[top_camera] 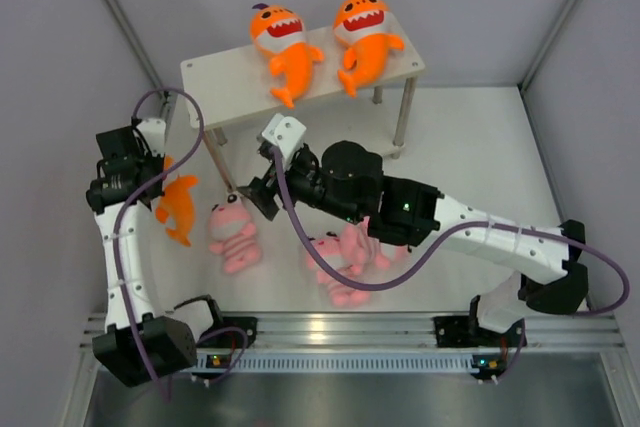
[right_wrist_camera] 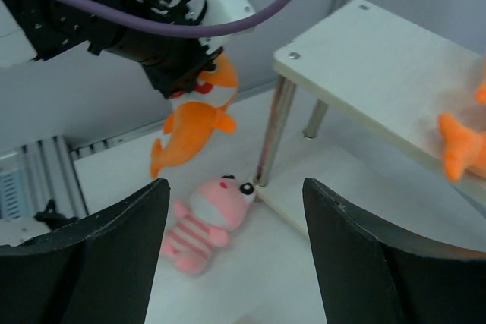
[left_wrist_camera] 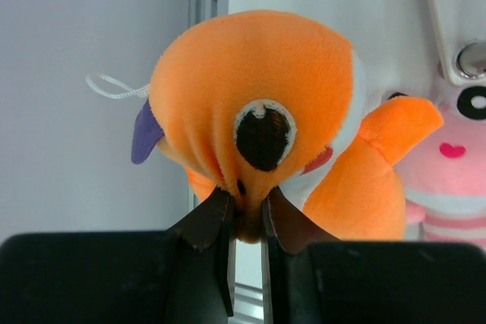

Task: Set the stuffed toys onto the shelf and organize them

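- Shelf (top_camera: 230,82): at 12 o'clock on the table (top_camera: 470,147), long side across the view; pale top board, metal legs.
- Shelf sharks, two: left one (top_camera: 285,47) and right one (top_camera: 365,42), side by side on the right half of the top board, bellies up, mouths toward 12 o'clock, tails toward 6 and hanging a little over the near edge.
- Held shark (left_wrist_camera: 258,104): at 9 o'clock, off the shelf, lifted clear of the table; hung by the head, tail down toward 5 o'clock in the top view.
- Left gripper (left_wrist_camera: 247,218): fingers pressed nearly together, pinching a fold of plush on the held shark's head, just under its eye.
- Lone pink toy (top_camera: 233,235): on its back on the table, at 3 o'clock of the held shark; head toward 12, just beside the foot of the shelf's near-left leg.
- Pink pair (top_camera: 345,262): on the table at 6 o'clock, close together, partly hidden under the right arm (poses hard to read).
- Right gripper (right_wrist_camera: 235,195): fingers spread wide, holding nothing; above the table just in front of the shelf's near-left leg, lone pink toy below it.
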Controlling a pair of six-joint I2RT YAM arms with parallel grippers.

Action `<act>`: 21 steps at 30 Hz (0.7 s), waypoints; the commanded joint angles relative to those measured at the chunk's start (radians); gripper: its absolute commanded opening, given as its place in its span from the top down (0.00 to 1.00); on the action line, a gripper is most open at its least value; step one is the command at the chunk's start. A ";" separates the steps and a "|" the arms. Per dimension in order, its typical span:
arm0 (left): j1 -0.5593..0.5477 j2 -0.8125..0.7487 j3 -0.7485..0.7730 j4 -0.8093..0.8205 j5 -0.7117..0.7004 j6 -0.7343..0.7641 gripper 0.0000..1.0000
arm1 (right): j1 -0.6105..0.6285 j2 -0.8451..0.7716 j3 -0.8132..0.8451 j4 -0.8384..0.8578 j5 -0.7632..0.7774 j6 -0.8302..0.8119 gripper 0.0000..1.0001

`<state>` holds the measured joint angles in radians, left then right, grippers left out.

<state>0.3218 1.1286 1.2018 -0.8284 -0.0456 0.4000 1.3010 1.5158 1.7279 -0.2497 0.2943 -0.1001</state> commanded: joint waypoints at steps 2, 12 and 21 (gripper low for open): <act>0.003 -0.105 0.111 -0.141 0.004 0.005 1.00 | 0.038 -0.036 -0.063 0.182 -0.239 0.065 0.28; 0.003 -0.262 0.470 -0.244 0.302 -0.104 1.00 | 0.057 0.125 -0.019 0.283 -0.210 0.299 0.02; 0.003 -0.300 0.585 -0.281 0.463 -0.210 1.00 | 0.053 0.204 0.041 0.323 -0.169 0.419 0.05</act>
<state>0.3218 0.8188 1.7824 -1.0824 0.3210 0.2523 1.3403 1.7084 1.6917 -0.0235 0.1101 0.2474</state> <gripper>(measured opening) 0.169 0.963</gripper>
